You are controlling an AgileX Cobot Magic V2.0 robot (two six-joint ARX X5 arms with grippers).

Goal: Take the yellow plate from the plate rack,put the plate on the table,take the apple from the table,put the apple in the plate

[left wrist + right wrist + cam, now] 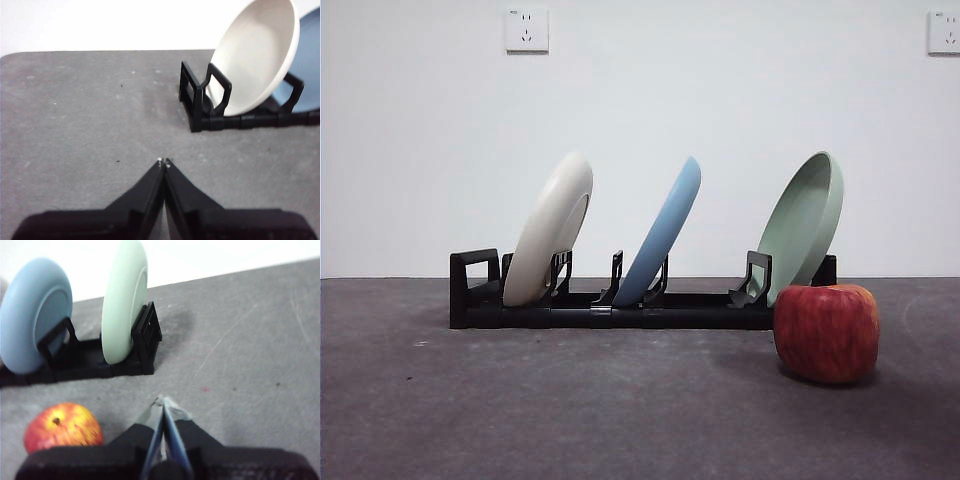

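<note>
Right now your left gripper hangs over bare table, jaws pressed together and holding nothing. Your right gripper is the same: jaws closed, empty, with the apple just beside it on the table. In the front view the apple sits nearest, upright, in front of the rack's right end. Behind it the plate rack runs across the table with three plates leaning in its slots. You'll find the yellow plate at the left end, next to the squarish loop, then the blue plate, then the green plate. Farthest back, a white wall carries two sockets.
</note>
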